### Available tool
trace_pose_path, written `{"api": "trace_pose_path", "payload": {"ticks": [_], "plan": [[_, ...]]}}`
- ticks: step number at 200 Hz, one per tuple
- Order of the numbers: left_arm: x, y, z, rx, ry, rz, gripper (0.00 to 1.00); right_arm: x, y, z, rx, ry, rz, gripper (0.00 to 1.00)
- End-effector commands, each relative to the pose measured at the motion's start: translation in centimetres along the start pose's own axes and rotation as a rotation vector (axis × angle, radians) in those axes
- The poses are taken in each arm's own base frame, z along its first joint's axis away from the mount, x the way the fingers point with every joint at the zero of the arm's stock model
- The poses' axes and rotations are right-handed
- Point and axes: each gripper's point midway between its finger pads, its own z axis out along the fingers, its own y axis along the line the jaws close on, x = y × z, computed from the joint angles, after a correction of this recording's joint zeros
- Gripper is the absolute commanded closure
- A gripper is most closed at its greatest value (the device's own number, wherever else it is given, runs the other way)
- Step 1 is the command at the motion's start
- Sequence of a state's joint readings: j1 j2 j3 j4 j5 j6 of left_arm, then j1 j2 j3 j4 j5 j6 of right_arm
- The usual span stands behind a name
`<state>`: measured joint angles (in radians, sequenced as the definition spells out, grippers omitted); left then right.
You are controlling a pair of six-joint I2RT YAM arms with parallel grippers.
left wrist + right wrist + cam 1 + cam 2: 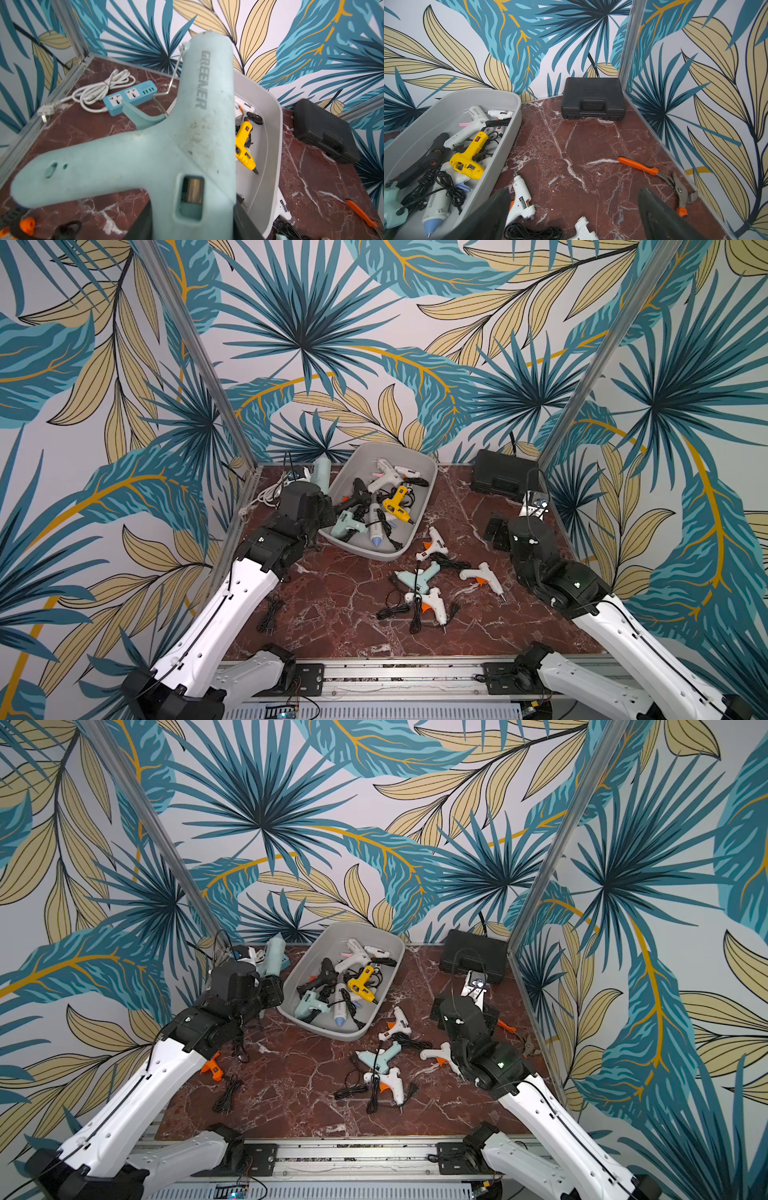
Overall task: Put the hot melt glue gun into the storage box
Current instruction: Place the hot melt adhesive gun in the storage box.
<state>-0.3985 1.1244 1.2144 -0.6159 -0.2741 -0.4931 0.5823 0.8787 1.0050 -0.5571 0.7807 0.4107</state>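
A big pale-mint hot melt glue gun (199,128) marked GREENER fills the left wrist view. My left gripper (193,226) is shut on the rear of its body, a dark finger on each side. In both top views this gun (322,469) sticks up just outside the left wall of the storage box (433,483), a light-grey tub holding several glue guns, among them a yellow one (470,154). My right gripper (575,216) hangs open above the marble, right of the box, with nothing between its fingers.
More glue guns and black cords lie in front of the box: a white one (434,545), a teal one (419,578), another white one (484,576). A black hard case (592,101) sits at the back right, orange-handled pliers (654,172) beside the right wall, a blue power strip (129,96) at the back left.
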Motion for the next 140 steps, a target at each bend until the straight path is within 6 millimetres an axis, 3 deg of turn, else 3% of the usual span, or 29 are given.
{"api": "trace_pose_path", "payload": {"ticks": [1,70,112,140], "plan": [[-6.1,-2.6,-1.8,0.067,-0.168,0.082,1.0,0.2,-0.4,0.1,0.012,-0.014,0.005,0.0],[-11.1,-9.2,-1.3,0.227,-0.204,0.215,1.0,0.8,0.1,0.8,0.014,-0.016,0.003,0.0],[-11.9,-15.1,0.8,0.349,-0.173,0.279,1.0,1.4,1.1,1.5,-0.004,0.007,-0.001,0.0],[-11.7,-18.7,3.2,0.416,-0.163,0.329,1.0,2.1,1.8,2.0,-0.024,0.022,0.005,0.01]]}}
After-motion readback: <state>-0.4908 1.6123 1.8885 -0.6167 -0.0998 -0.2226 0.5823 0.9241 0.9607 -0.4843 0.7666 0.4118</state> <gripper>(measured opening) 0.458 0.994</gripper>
